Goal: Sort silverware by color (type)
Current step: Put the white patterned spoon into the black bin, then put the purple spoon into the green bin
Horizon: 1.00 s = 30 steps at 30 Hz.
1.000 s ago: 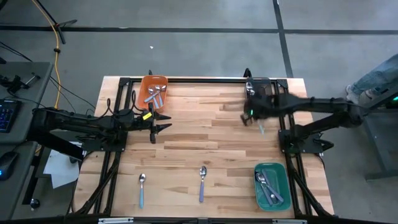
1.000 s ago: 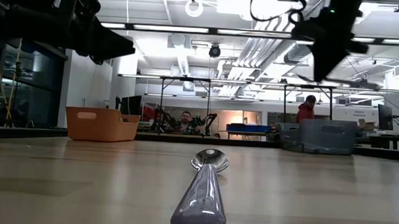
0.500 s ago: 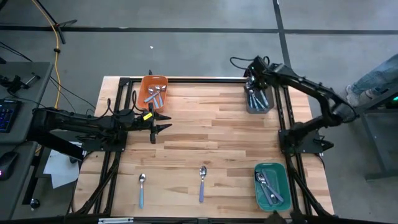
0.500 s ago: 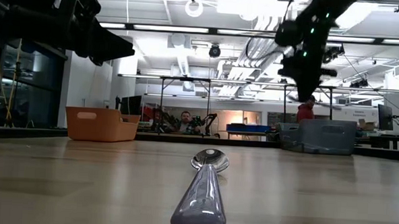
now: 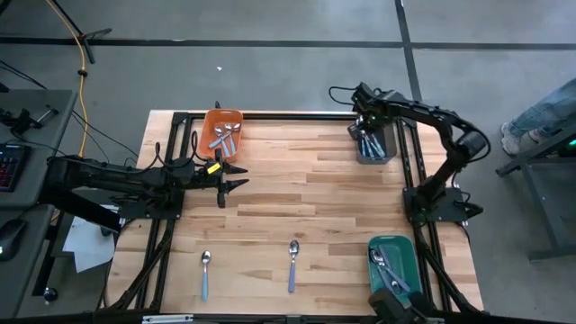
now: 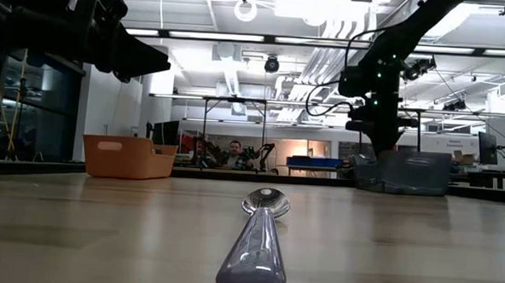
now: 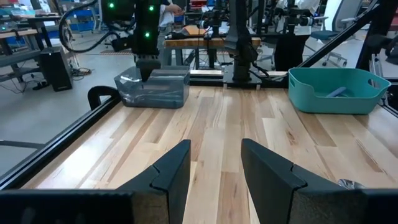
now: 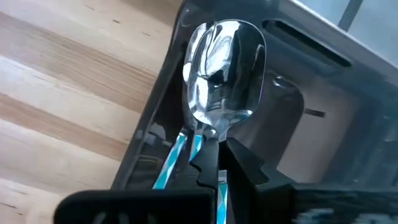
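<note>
A teal-handled spoon (image 8: 217, 81) is pinched tight in the right gripper (image 8: 214, 152) over the grey bin (image 5: 375, 144), probably for dropping with its matches, while the left gripper (image 5: 236, 177) is parked empty, fingers apart, over the worktop (image 5: 306, 198).

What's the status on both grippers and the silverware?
Right gripper shut on teal-handled spoon over grey bin. Left gripper open, idle near orange bin. Two spoons unsorted on table.

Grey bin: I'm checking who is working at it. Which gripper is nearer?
Right. The right gripper is over the grey bin, shut on a teal-handled spoon. The left gripper hangs across the table, near the orange bin.
</note>
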{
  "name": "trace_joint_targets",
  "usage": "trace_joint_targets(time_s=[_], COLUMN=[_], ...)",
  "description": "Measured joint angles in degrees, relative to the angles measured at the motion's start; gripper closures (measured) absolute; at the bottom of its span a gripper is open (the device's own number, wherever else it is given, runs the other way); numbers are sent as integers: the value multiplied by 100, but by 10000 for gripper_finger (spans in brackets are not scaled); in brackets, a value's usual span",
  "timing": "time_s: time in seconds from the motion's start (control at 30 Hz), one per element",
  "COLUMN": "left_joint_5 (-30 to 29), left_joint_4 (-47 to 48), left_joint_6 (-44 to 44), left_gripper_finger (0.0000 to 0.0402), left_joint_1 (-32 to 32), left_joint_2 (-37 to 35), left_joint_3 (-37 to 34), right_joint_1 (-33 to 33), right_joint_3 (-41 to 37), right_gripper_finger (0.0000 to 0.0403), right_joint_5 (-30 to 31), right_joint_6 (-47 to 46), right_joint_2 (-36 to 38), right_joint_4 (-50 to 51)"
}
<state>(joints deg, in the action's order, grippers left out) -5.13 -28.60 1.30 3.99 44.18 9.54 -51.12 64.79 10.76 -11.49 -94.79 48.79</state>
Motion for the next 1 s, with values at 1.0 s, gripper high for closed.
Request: trace_joint_targets(time_s=[1.0], left_joint_5=[-2], left_joint_4=[89], left_joint_6=[87], left_gripper_finger=[266], left_joint_1=[0], left_joint_2=[4], left_joint_3=[2], right_joint_1=[810], right_joint_3=[-4], right_gripper_finger=[282], right_joint_5=[-96], right_joint_6=[90], right_joint_2=[1094], right_joint_4=[581])
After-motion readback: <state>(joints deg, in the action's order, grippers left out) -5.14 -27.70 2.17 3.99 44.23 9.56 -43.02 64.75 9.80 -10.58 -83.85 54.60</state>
